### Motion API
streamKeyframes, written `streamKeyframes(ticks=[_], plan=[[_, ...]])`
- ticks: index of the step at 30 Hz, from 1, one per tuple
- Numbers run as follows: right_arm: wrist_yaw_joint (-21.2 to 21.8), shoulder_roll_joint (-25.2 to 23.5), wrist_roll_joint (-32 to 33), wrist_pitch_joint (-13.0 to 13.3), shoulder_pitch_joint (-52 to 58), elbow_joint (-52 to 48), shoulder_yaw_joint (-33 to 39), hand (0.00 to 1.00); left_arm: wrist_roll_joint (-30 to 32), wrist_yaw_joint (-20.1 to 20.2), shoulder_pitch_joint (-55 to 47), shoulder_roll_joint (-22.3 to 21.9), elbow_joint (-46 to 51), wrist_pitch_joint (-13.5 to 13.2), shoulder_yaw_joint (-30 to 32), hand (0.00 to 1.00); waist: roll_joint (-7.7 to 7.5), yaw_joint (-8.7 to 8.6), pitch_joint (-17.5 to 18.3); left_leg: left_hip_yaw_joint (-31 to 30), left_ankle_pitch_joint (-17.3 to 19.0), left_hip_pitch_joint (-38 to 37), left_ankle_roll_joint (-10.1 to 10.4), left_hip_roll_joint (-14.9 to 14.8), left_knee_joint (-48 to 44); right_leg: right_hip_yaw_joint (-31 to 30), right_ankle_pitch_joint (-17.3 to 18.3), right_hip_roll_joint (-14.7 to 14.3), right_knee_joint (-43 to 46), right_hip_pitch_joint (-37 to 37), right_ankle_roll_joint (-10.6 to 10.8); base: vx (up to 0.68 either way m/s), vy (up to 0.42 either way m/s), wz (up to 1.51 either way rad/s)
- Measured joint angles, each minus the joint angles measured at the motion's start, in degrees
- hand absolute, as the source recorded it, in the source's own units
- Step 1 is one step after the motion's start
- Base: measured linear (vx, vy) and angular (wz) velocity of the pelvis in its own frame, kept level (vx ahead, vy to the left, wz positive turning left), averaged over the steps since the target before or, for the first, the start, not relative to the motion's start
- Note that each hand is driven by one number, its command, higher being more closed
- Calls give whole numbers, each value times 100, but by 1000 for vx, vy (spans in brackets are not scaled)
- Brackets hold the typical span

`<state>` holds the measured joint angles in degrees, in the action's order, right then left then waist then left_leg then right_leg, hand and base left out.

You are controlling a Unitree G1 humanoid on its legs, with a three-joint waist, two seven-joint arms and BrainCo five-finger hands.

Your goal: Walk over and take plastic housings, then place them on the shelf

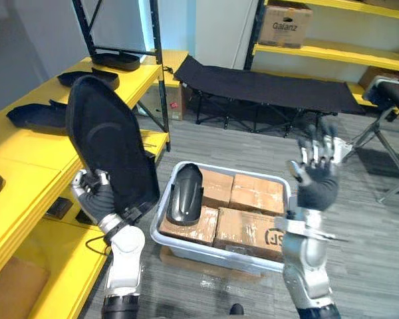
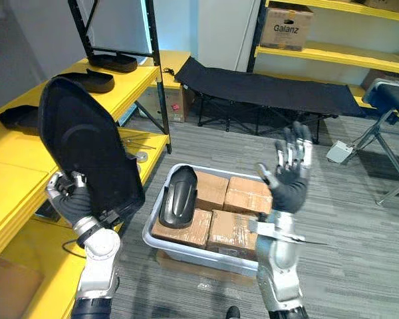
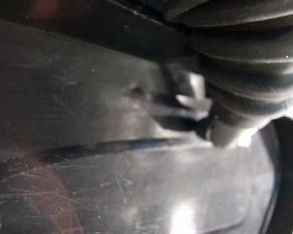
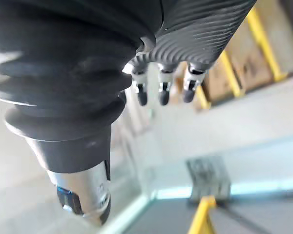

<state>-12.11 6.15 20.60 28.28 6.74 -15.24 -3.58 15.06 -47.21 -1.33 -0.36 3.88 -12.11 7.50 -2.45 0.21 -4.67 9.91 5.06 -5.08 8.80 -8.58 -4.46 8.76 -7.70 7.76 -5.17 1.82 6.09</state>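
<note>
My left hand is shut on the lower edge of a large black plastic housing, held upright beside the yellow shelf. Its glossy inner surface shows close in the left wrist view. A second, smaller black housing lies on cardboard boxes in the grey bin on the floor. My right hand is raised above the bin's right side, open with fingers spread and nothing in it; its fingertips point downward in the right wrist view. More black housings lie on the shelf.
Another black housing and a dark tray rest on the yellow shelf, with a black upright post at its corner. A black folding cot stands behind the bin. Yellow racking with a cardboard box lines the back wall.
</note>
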Motion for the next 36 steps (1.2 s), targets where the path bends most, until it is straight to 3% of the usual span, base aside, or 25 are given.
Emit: streamKeyframes(ticks=[3,7,12,18,22,26,31,33,36], plan=[[35,-24,-93,-464,545,268,303,0,-175,134,-415,-8,233,-390,105,100,68,-86,41,85,38,-6,19,-29,1,-105,-9,-38,0,-68,13,7,12,-17],[264,-35,-205,-1024,1116,1123,329,0,-852,725,-965,-28,848,-1022,78,100,99,-103,22,189,90,-38,38,-63,-5,-193,-13,-76,0,-91,18,10,10,-14],[341,-55,-331,-1074,1115,1704,330,0,-1288,1092,-1247,-35,972,-1409,85,100,173,-86,-17,238,145,-76,6,-59,-18,-245,-7,-72,1,-84,20,-5,14,-5],[465,-98,-317,-1061,1039,1868,335,0,-1292,1214,-1396,-82,1385,-1411,86,100,254,-32,-91,6,218,137,1,-49,-240,-71,5,-38,52,-56,38,0,21,15],[748,-135,-279,-1076,860,1876,209,0,-1247,1065,-1443,-193,1695,-1350,212,100,266,108,-156,-335,215,258,-23,54,-271,272,55,78,51,71,86,-15,37,45],[1039,-191,-301,-1077,375,2137,-295,0,-1212,810,-1578,-297,1908,-1196,799,100,199,421,-276,-835,165,454,-74,189,-304,762,114,194,52,242,144,-5,26,62],[973,-199,-725,-1059,-497,2737,-1198,0,-1194,939,-2194,-495,2216,-1155,1631,100,56,1070,-337,-1586,126,563,-99,433,-307,1533,267,339,54,642,251,42,26,76],[833,-203,-829,-1000,-823,2749,-1300,0,-1248,1109,-2292,-522,2250,-1192,1795,100,23,1211,-335,-1834,94,682,-135,513,-308,1738,283,370,57,704,253,49,38,66],[378,-187,-771,-879,-1123,2666,-1138,0,-1421,1619,-2213,-479,2252,-1372,1717,100,49,1149,-352,-2539,5,857,-142,625,-296,1663,647,430,621,734,165,74,62,111]])
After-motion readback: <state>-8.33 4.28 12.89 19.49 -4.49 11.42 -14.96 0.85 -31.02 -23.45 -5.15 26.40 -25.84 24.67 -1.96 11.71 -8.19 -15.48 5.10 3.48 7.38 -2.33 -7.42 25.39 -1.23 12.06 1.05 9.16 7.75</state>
